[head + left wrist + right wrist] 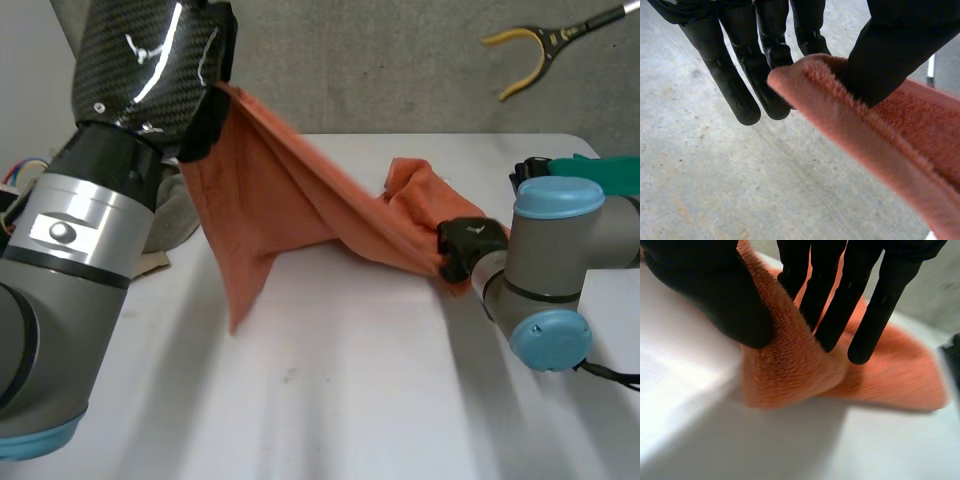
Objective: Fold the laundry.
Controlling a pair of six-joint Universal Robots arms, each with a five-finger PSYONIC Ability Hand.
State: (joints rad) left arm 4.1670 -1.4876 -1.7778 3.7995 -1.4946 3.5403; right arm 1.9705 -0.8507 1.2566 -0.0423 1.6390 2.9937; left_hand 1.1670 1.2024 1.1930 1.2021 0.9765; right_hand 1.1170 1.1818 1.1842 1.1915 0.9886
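Since the orange terry-cloth towel (300, 200) hangs limp, it is judged soft, light and easily gripped, best taken at hems and corners. One edge is pinched aloft by the left robot hand (890, 50), another is pinched down at the white counter (350, 380) by the right robot hand (715, 295). No writing can be read.

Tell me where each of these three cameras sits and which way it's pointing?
Head view: between and behind the arms, looking down at the white table; the left arm and right arm show.
Left wrist view: on the left wrist, looking along the left hand, which pinches a raised edge of the orange towel.
Right wrist view: on the right wrist, looking along the right hand, pinching the towel low by the table.
Shared: all three show the towel.
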